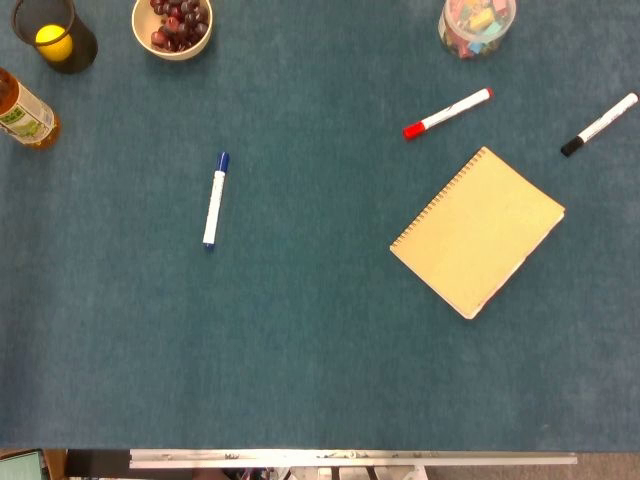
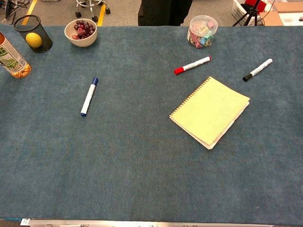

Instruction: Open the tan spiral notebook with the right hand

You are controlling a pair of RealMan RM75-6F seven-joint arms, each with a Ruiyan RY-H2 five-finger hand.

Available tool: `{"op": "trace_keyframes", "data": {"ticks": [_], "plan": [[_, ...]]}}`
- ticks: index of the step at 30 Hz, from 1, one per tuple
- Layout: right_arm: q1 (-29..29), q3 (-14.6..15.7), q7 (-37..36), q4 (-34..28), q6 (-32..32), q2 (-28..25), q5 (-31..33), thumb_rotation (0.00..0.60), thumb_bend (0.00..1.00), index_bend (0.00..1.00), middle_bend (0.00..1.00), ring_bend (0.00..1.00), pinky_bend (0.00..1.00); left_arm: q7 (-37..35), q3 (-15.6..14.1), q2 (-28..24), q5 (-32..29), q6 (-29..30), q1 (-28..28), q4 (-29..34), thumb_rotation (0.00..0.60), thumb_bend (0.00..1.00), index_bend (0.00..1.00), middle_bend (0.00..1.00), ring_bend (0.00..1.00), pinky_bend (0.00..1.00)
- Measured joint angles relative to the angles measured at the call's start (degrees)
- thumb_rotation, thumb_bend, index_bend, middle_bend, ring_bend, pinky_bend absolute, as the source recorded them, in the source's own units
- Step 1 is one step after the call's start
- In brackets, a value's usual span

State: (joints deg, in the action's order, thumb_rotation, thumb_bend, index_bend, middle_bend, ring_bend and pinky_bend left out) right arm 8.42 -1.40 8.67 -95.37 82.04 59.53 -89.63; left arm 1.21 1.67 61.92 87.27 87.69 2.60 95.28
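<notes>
Your blue worktop (image 1: pixel 300 360) carries the tan spiral notebook (image 1: pixel 478 232), closed and lying askew right of centre, spiral edge toward the upper left. Just beyond it lie a red marker (image 1: pixel 447 113) and black marker (image 1: pixel 598 124); a blue marker (image 1: pixel 215 199) lies well left. Neither robot hand shows in either view.

The bottle (image 1: pixel 24 112) is cut off by the left edge in both views, and the clear jar (image 1: pixel 477 25) by the head view's top edge.

Lab or office: chair casters (image 2: pixel 90 7), tripod (image 2: pixel 250 9) behind table (image 2: pixel 142 165).
</notes>
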Motion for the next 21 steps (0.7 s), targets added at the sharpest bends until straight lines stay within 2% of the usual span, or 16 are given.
{"op": "trace_keyframes", "data": {"ticks": [4,9,12,17,21], "plan": [[0.3,0.1,0.0,-0.3,-0.6,-0.1,-0.5,0.600,0.17,0.11,0.17,0.01,0.06,-0.1,-0.1,0.0,0.1,0.0,-0.1,-0.1,0.600,0.48,0.14,0.08,0.03,0.06],[2.2,0.3,-0.6,-1.6,-3.2,-0.7,-2.2,0.600,0.26,0.11,0.19,0.06,0.06,-0.6,-0.2,-0.1,0.2,0.6,-0.4,-0.1,0.600,0.48,0.14,0.08,0.03,0.06],[4.1,0.3,-0.6,-2.6,-5.3,-1.0,-3.8,0.600,0.33,0.11,0.22,0.08,0.06,-0.6,-0.1,-0.2,0.4,0.7,-0.3,-0.1,0.600,0.48,0.14,0.08,0.03,0.06],[7.9,0.2,-0.7,-4.3,-10.7,-0.8,-5.1,0.600,0.58,0.11,0.23,0.11,0.06,-0.6,-0.2,-0.1,0.5,0.6,-0.3,-0.2,0.600,0.48,0.14,0.08,0.03,0.06],[12.1,-0.4,-0.5,-5.2,-17.0,0.7,-5.0,0.600,0.67,0.11,0.24,0.11,0.06,-0.8,-0.2,-0.2,0.5,0.8,-0.5,-0.2,0.600,0.48,0.14,0.08,0.03,0.06]]}}
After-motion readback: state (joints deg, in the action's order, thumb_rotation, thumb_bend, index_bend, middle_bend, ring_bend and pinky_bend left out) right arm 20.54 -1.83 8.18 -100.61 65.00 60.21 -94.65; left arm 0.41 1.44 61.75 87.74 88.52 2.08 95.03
